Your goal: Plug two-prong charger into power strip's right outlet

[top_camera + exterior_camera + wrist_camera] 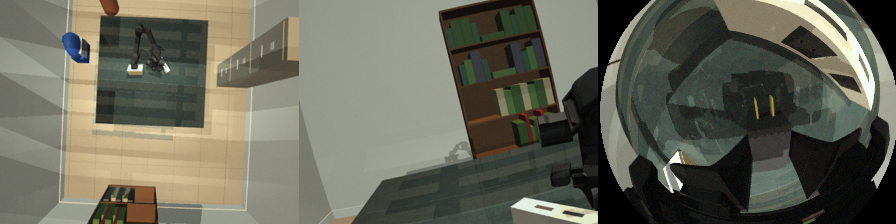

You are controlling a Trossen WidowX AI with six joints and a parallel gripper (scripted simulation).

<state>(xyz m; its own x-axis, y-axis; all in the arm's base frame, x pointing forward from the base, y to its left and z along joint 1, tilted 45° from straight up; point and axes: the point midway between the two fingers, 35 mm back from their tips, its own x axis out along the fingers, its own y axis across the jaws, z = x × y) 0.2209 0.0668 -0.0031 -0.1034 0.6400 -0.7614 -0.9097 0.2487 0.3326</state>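
From the left in the top view, you have a blue chair-like piece [73, 44] off the desk [148, 109] [423, 201] [698, 120], then a white-topped block [135, 70], with the lower end of the black arm [137, 45] [591, 124] against it. Just right of that, the arm bends down to the jaws [158, 69] [591, 204], with the white power strip [167, 68] [554, 211] [763, 17] beside them. A tall grey cabinet [252, 66] stands well apart, on your far right.

In your wrist view, the jaws are drawn in on the dark charger [770, 145], pinching its body from both sides. Its two gold prongs [764, 107] stick out ahead of them, side by side, in front of the desk surface. To their upper right you see the power strip, with dark openings in it. The prongs are outside the strip, apart from its openings.
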